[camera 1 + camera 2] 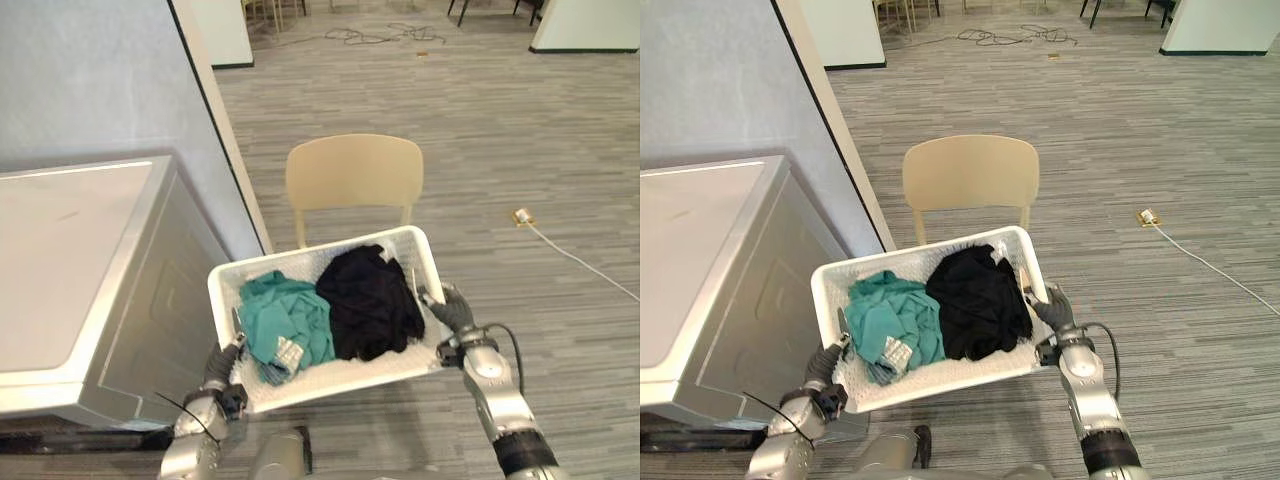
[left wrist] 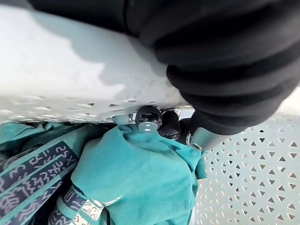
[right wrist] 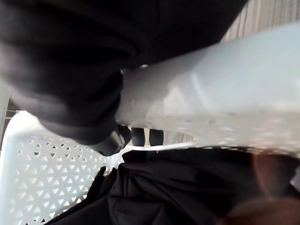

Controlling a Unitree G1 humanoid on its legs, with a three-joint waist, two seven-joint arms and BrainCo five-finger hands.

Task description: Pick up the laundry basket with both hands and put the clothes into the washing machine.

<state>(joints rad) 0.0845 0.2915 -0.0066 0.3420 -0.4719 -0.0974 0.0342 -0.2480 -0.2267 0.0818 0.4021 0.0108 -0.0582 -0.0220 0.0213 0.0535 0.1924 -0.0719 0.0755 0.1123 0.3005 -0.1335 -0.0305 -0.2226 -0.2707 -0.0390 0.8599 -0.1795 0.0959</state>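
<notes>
Laundry basket (image 1: 330,383), white and perforated, held clear of the floor (image 1: 500,130) between both hands, in front of a beige chair (image 1: 352,172) and just to the right of the washing machine (image 1: 90,270). Left hand (image 1: 222,362) curled over the rim of one short side, fingertips (image 2: 148,119) hooked inside above a teal garment (image 1: 285,318). Right hand (image 1: 452,310) clamped on the opposite rim, next to a black garment (image 1: 370,300). Both garments inside, side by side and touching.

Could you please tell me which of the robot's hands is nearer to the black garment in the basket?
Right: the right hand grips the rim of the laundry basket beside the black garment; the left hand grips the opposite rim, by the teal garment.
</notes>
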